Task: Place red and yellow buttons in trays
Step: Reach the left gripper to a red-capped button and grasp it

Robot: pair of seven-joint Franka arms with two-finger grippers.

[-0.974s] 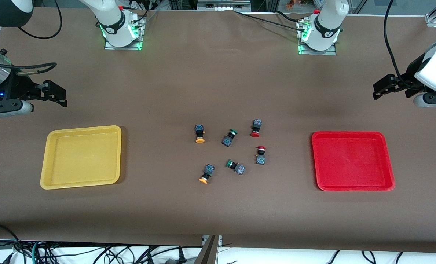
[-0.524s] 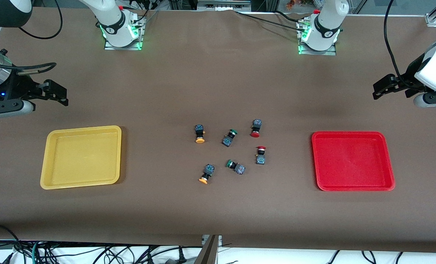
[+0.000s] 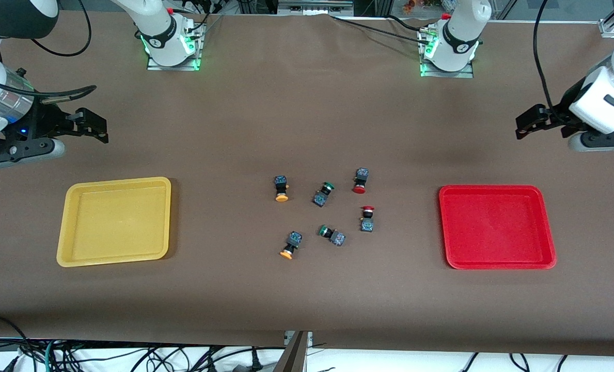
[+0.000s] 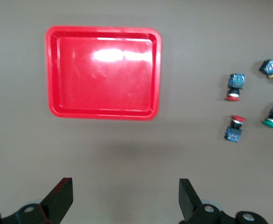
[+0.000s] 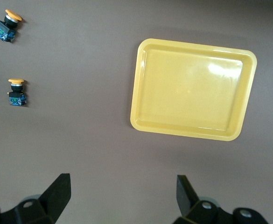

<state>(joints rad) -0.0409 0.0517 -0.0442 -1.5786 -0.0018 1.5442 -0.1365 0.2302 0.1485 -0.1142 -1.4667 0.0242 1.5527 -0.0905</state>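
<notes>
We see six buttons clustered mid-table between the yellow tray and the red tray: two red buttons, two yellow buttons, two green buttons; both trays hold nothing; the left gripper and the right gripper hover wide open, gripping nothing.

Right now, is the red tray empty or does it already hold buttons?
Empty. The red tray shows only bare floor in the front and left wrist views; both red buttons lie on the table outside it.
</notes>
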